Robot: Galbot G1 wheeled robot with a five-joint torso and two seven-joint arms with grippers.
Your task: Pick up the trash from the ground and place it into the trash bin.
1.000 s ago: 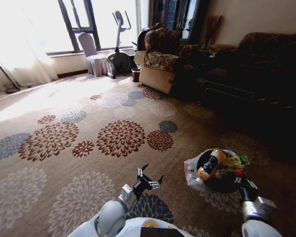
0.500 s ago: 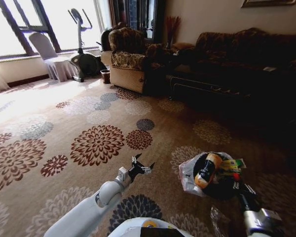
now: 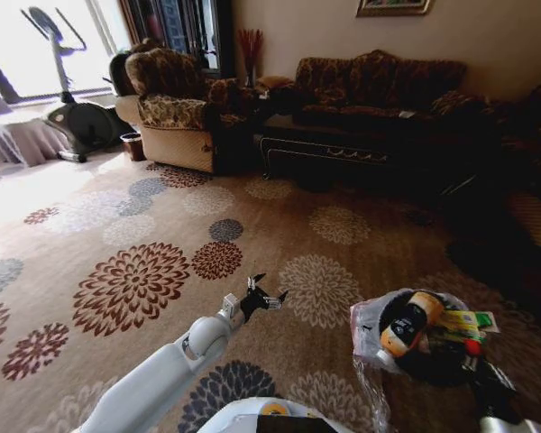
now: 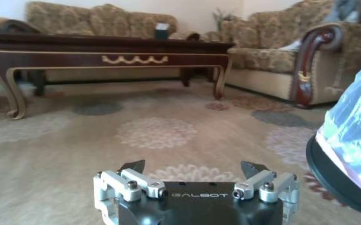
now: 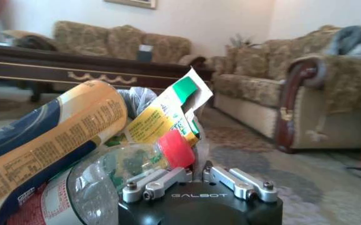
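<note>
The trash bin [image 3: 371, 317], a black bucket with a thin plastic liner, sits low at my right front. Trash fills it: a yellow bottle [image 3: 410, 323], a green-yellow carton [image 3: 464, 318] and a clear bottle with a red cap [image 5: 175, 149]. My right gripper [image 3: 481, 368] is at the bin's near side, with its fingers [image 5: 161, 180] shut together on the rim. My left gripper [image 3: 263, 296] hangs open over bare carpet, left of the bin. In the left wrist view that gripper [image 4: 193, 168] holds nothing, and the bin's rim [image 4: 339, 176] shows beside it.
A dark wooden coffee table [image 3: 343, 149] stands ahead, with a patterned sofa [image 3: 379, 81] behind it. An armchair [image 3: 176, 113], a small dark bin [image 3: 132, 144] and an exercise bike [image 3: 68, 113] stand at the far left. Flowered carpet [image 3: 135, 284] lies open to the left.
The whole view has swung right, from the window to the sofa, so the camera turned. The bin stayed at my right gripper. My left arm has stretched further forward.
</note>
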